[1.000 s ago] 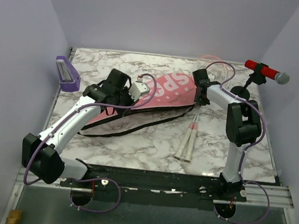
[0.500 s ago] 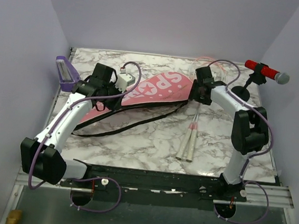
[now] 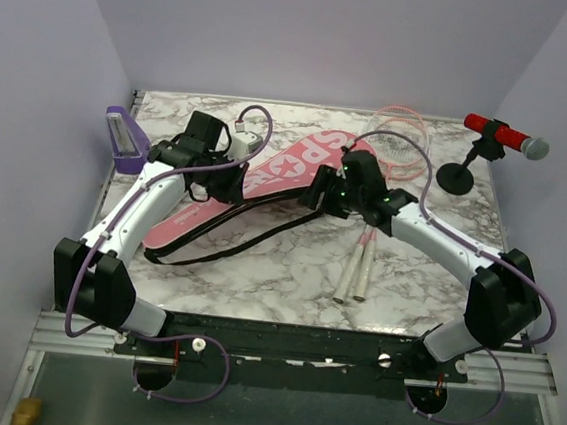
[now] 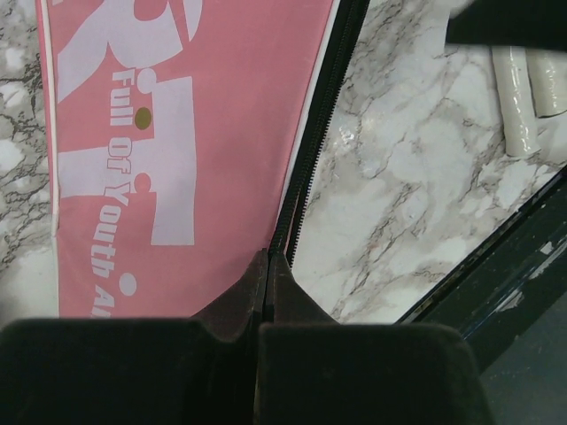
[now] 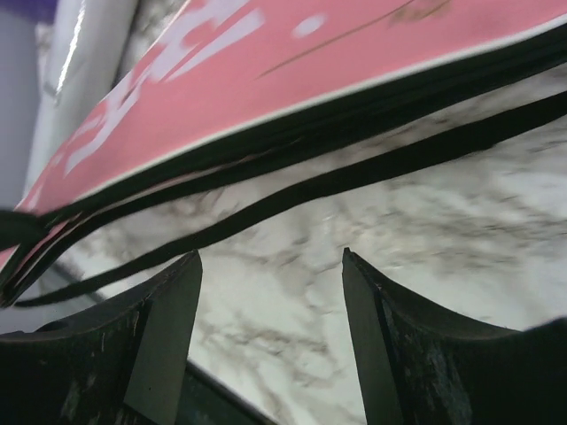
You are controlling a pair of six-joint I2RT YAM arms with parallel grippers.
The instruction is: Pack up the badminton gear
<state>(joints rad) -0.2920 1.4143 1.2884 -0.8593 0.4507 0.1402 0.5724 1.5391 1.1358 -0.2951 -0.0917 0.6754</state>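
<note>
The long pink bag (image 3: pixel 288 168) with white lettering lies diagonally across the marble table (image 3: pixel 278 272). My left gripper (image 3: pixel 221 188) is shut on the bag's black zipper edge (image 4: pixel 301 177), its fingertips pinched together at the pink panel (image 4: pixel 177 133). My right gripper (image 3: pixel 310 197) hangs open just in front of the bag's wide end. Between its fingers (image 5: pixel 182 292) I see only bare marble, with the bag (image 5: pixel 310 71) and its black strap (image 5: pixel 354 173) just beyond. Two pink-framed rackets (image 3: pixel 401 143) lie to the right, outside the bag, with their pale handles (image 3: pixel 356 270) pointing toward me.
A red microphone (image 3: pixel 502 133) on a black stand (image 3: pixel 458 177) sits at the back right. A small purple tray (image 3: pixel 125 137) leans at the back left wall. The bag's black strap (image 3: pixel 261 236) loops over the table in front of the bag.
My right gripper has opened and swung left from the bag's far tip to its front edge. My left gripper has barely moved, still shut, and the bag has stayed roughly in place.
</note>
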